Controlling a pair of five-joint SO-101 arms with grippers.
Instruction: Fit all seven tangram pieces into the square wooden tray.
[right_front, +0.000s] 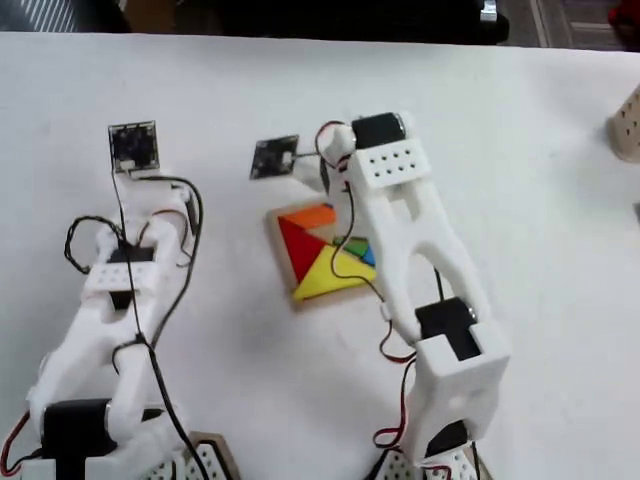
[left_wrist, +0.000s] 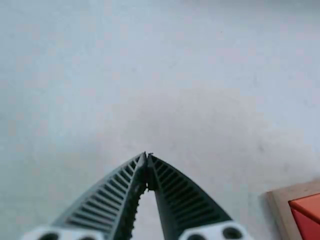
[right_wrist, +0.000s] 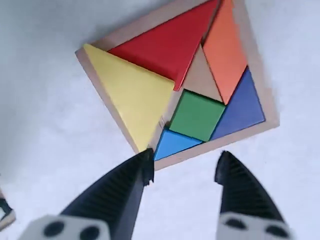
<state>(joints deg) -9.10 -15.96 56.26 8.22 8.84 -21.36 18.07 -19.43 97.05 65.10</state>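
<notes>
Right claw (right_wrist: 186, 159) is hanging wide open and empty over the edge of the tray (right_wrist: 257, 75) on the worktop (right_wrist: 45, 130). Left claw (left_wrist: 147, 159) is sitting shut, empty, nearby. Yellow piece (right_wrist: 130, 100) is poking over the rim; a low claw could be knocking it loose.

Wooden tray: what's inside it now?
Red triangle, yellow triangle, orange piece, green square, dark blue piece, light blue piece. Central tan triangle: bare floor or piece, unclear. Remaining tray floor is covered, except a bare strip between the yellow triangle and the green and light blue pieces.
</notes>
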